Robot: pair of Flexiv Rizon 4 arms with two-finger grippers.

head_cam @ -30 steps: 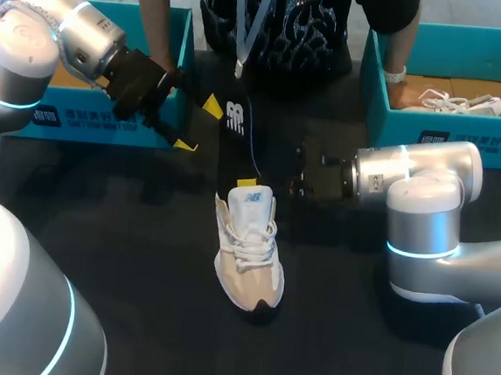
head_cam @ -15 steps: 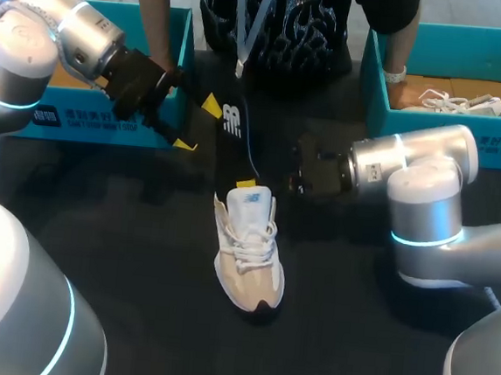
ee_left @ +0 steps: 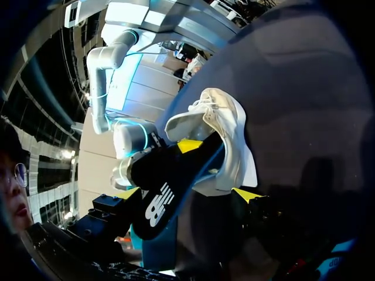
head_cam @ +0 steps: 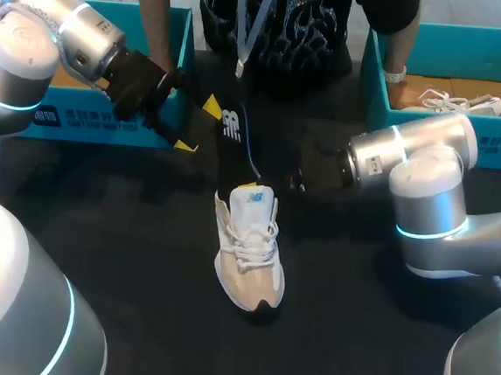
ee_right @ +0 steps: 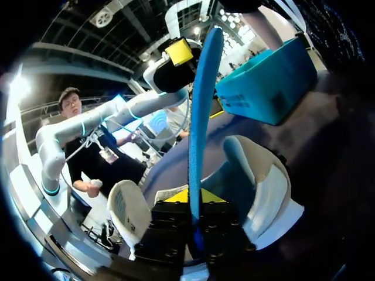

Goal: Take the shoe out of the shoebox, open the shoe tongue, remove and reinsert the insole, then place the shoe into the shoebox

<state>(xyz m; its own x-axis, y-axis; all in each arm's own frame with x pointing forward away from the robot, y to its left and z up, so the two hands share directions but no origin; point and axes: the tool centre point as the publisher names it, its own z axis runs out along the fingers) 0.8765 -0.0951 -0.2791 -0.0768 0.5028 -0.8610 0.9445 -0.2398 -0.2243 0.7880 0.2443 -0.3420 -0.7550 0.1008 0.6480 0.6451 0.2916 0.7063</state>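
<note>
Start with the black table [head_cam: 142, 222]. Find on it, near the middle and outside both the left teal box [head_cam: 107, 122] and the right teal box [head_cam: 439, 134], the beige shoe [head_cam: 251, 253], sole down, toe toward the robot. Expect something light, with a soft, yielding upper over a firmer sole and heel. Best taken at the heel collar or across the sides of the sole, not by the laces or tongue, which would likely just fold or pull loose. Next, the dark insole [head_cam: 235, 142], toe end tucked into the shoe's mouth and slanting up and away toward the far left. Judge it thin, very light and floppy along its length, apt to sag or buckle if pushed from one end only. Best pinched flat across its faces near an end and steered by a second hold. From the right wrist, seen edge-on, running straight down between the fingers of the right gripper [ee_right: 198, 199]. Apparently pinched there just above the collar, fingers nearly closed on it. At the free heel end, the left gripper [head_cam: 198, 125], fingers spread wide, clamping nothing. Cannot tell whether its upper yellow tip touches the insole's edge or sits just beside it.
</note>
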